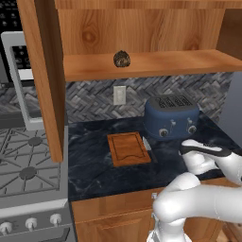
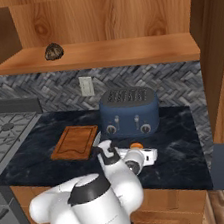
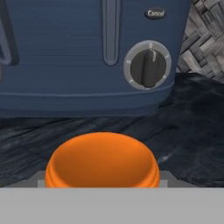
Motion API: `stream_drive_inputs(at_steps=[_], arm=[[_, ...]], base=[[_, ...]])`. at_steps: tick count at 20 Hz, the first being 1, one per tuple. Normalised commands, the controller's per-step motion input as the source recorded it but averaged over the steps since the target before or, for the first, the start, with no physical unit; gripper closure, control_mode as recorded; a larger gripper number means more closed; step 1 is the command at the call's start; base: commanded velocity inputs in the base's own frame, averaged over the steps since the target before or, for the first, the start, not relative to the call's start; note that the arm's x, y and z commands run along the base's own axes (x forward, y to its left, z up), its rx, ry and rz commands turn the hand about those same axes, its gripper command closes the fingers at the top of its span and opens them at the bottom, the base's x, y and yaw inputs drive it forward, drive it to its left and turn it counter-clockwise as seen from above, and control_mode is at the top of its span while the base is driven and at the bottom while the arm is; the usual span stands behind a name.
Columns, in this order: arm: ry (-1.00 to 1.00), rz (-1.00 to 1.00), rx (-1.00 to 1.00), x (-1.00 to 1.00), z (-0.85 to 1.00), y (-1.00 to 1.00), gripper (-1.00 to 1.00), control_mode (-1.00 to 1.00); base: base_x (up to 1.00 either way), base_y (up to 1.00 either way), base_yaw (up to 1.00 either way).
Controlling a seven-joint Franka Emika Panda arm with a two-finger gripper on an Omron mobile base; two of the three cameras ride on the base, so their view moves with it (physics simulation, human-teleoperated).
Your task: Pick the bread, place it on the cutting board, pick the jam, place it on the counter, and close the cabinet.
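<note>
The bread [image 1: 122, 58] [image 2: 53, 51] is a dark mottled lump on the shelf of the open cabinet [image 1: 142, 64] [image 2: 100, 52]. Below it the reddish cutting board [image 1: 127, 148] [image 2: 75, 142] lies bare on the dark counter [image 1: 94, 175] [image 2: 181, 144]. My gripper [image 2: 138, 150] [image 3: 103, 183] is low over the counter, just in front of the toaster, and looks shut on the orange jam [image 2: 135, 144] [image 3: 103, 159]. The jam sits between grey fingertips [image 3: 40, 182] at its sides. Its underside is hidden, so I cannot tell whether it touches the counter.
A blue toaster [image 1: 171, 116] [image 2: 130, 112] [image 3: 65, 52] stands right behind the jam. The gas stove [image 1: 23, 170] [image 2: 5, 129] is to the left. Cabinet doors [image 1: 42, 71] [image 2: 222, 58] hang open at both sides of the shelf. A wall outlet [image 1: 119, 95] sits above the board.
</note>
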Motion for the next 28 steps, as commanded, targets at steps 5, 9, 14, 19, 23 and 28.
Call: stream_drive_inputs(at_steps=[5,9,14,19,23,28], arm=[[0.03,0.0,0.0,0.0,-0.01,0.0,1.0,-1.0],[0.0,0.0,0.0,0.0,0.0,0.0,-1.0,-1.0],[0.0,0.0,0.0,0.0,0.0,0.0,-1.0,-1.0],[0.0,0.0,0.0,0.0,0.0,0.0,-1.0,-1.0],[0.0,0.0,0.0,0.0,0.0,0.0,-1.0,-1.0],[0.0,0.0,0.0,0.0,0.0,0.0,-1.0,-1.0]], base=[[0.0,0.0,0.0],[0.0,0.0,0.0],[0.0,0.0,0.0],[0.0,0.0,0.0],[0.0,0.0,0.0],[0.0,0.0,0.0]])
